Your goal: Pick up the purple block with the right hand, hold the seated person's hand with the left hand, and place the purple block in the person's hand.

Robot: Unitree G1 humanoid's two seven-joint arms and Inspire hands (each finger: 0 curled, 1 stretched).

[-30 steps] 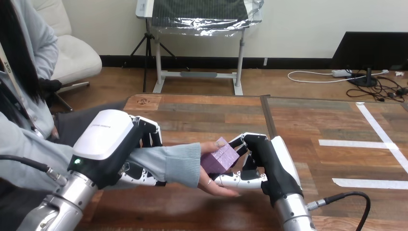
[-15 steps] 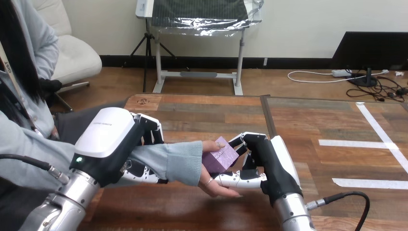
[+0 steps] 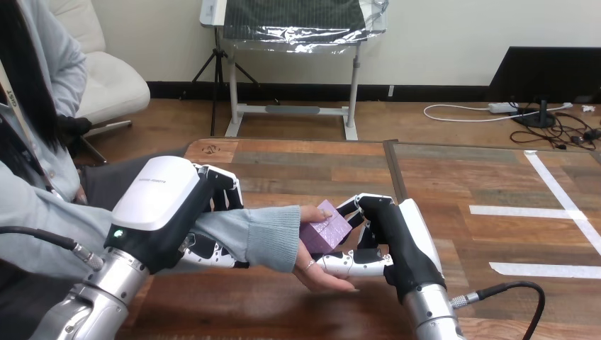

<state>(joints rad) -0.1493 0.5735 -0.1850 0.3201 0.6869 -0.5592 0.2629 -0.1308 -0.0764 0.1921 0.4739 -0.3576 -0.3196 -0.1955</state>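
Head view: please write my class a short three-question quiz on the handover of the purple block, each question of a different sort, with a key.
1. True or false: the right hand is open and well clear of the purple block.
2. What is the left hand curled round? A) the person's sleeved forearm; B) the block; C) nothing.
3. Fill the gap: the person's thumb lies ____ the block.
Key: 1 false, it pinches the block; 2 A; 3 over.
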